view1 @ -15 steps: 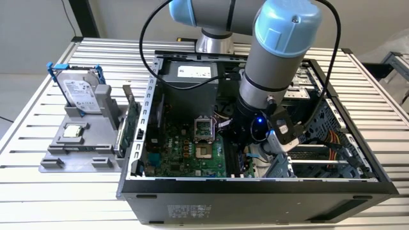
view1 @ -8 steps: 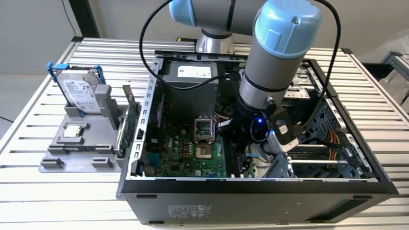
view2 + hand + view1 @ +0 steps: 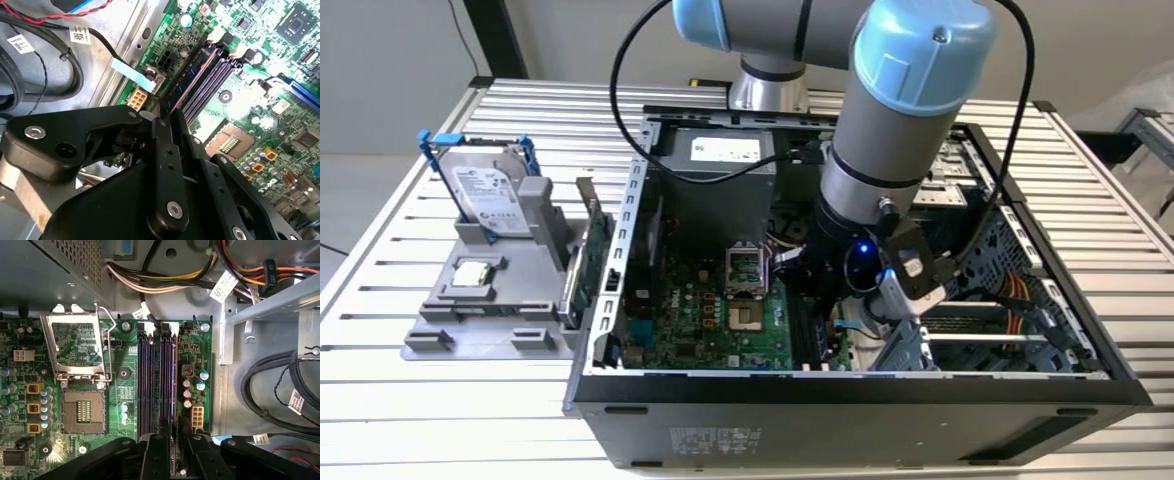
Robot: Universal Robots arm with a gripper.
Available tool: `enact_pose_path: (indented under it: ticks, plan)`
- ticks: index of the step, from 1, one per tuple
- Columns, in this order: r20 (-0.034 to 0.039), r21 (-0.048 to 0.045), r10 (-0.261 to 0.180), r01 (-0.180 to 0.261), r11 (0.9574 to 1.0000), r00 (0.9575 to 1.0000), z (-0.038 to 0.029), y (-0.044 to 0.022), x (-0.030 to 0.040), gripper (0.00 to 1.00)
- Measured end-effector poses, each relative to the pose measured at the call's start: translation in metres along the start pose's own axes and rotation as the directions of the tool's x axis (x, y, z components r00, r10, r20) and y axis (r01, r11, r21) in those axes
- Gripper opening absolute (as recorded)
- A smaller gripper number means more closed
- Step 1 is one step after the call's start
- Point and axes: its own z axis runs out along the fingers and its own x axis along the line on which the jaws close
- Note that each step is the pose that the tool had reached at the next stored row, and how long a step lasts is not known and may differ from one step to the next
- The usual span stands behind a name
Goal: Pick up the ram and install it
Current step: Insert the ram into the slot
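The ram (image 3: 196, 76) is a long dark blue-green stick seen edge-on, standing in the outermost of the purple memory slots (image 3: 150, 380) on the green motherboard (image 3: 694, 320). In the first wrist view the ram (image 3: 173, 385) runs straight out from between my black fingers. My gripper (image 3: 176, 452) sits low inside the open computer case (image 3: 854, 390), shut on the near end of the stick, one finger on each side. From the exterior view, my gripper (image 3: 834, 300) hangs over the slots to the right of the processor socket (image 3: 744, 265).
A grey hard drive in a blue frame (image 3: 487, 190) stands on a grey holder (image 3: 480, 310) to the exterior view's left of the case. A green card with a metal bracket (image 3: 594, 265) leans beside it. Black cables (image 3: 270, 385) and a drive cage (image 3: 987, 330) crowd the slots' other side.
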Motion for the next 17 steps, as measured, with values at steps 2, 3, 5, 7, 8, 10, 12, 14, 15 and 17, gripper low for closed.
enact_pose_path:
  ticks: [2,3,5,7,8,10,12,14,15,17]
  plan:
    - [-0.0004,-0.0001,0.000,0.000,1.0000,1.0000,-0.0044,0.0000,0.0000,1.00]
    - [-0.0008,-0.0001,0.000,0.000,1.0000,1.0000,-0.0084,0.0000,0.0000,1.00]
    - [-0.0020,-0.0001,0.000,0.000,1.0000,1.0000,-0.0168,0.0001,0.0001,1.00]
    - [-0.0031,-0.0001,0.000,0.000,1.0000,1.0000,-0.0250,0.0001,0.0001,1.00]
    - [-0.0033,0.0000,0.000,0.000,1.0000,1.0000,-0.0282,0.0001,0.0001,1.00]
    - [-0.0034,-0.0003,0.000,0.000,1.0000,1.0000,-0.0293,0.0001,0.0001,1.00]
    - [-0.0034,-0.0003,0.000,0.000,1.0000,1.0000,-0.0293,0.0001,0.0001,0.00]
    - [-0.0034,0.0000,0.000,0.000,1.0000,1.0000,-0.0294,0.0000,0.0001,0.00]
    - [-0.0034,0.0000,0.000,0.000,1.0000,1.0000,-0.0294,0.0000,0.0001,0.00]
    - [-0.0035,0.0000,0.000,0.000,1.0000,1.0000,-0.0294,-0.0001,0.0001,0.00]
